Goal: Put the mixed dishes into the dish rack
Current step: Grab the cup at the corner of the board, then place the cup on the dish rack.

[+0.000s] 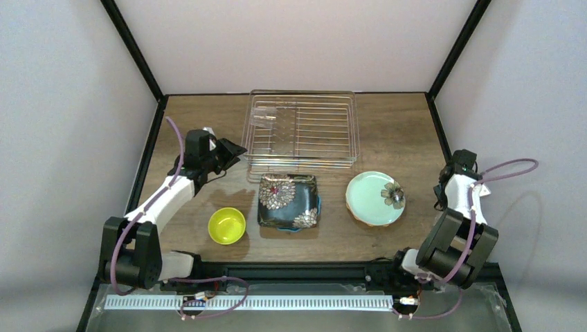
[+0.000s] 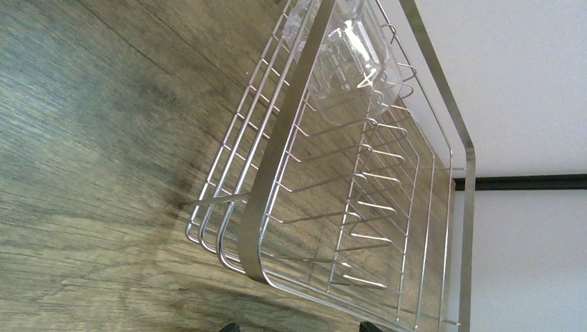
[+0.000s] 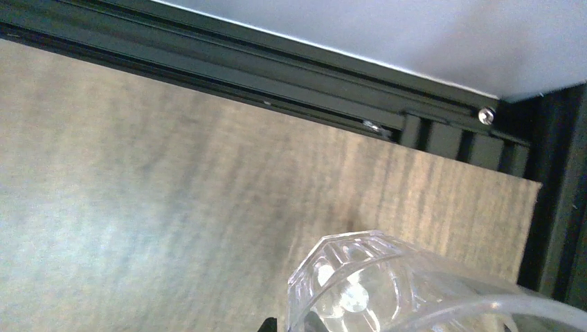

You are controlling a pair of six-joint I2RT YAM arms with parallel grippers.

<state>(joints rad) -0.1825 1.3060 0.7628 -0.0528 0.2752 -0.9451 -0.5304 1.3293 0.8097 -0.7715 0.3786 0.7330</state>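
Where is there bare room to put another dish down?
Bare table lies right of the dish rack, behind the mint flower plate, and at the far left corner behind the left gripper. The row of yellow-green bowl, black square plate and mint flower plate is crowded.

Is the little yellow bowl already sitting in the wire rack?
No, the yellow-green bowl sits on the table in front of the rack, left of the black square plate.

Robotics lab cell: white panel walls (image 1: 291, 41) and black metal frame posts (image 1: 131, 48) are enclosing a wood-grain counter (image 1: 394, 131); white-and-black robot arms (image 1: 163, 200) are standing along its edge.
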